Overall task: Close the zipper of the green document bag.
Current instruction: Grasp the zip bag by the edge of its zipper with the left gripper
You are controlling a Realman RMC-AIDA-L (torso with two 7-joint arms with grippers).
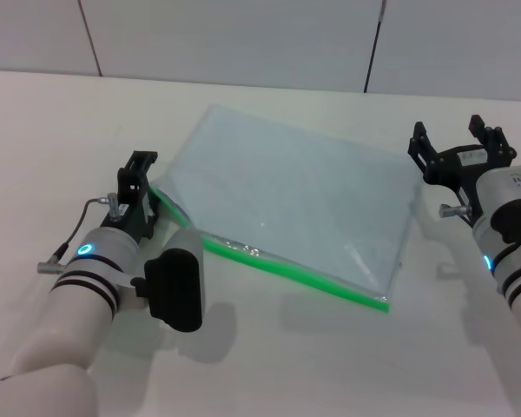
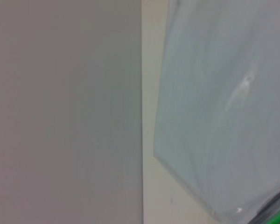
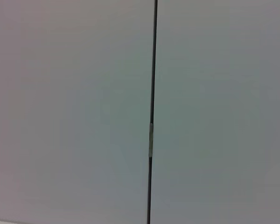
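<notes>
Head overlooks bag (image 1: 295,204); left wrist close.

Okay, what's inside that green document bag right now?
The green document bag looks flat and pale, with no dark shapes visible through its cloudy plastic. Any thin sheet inside could not be told apart. The zipper runs along its near edge; left gripper sits at that edge's end.

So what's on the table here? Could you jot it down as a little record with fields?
surface: pale table
item: green document bag, lying flat at an angle
edge nearest robot: zipper, a bright green strip
left gripper: at the bag's left corner, by the zipper's end
right gripper: open, beside the bag's right corner, holding nothing
backdrop: grey wall panels
</notes>
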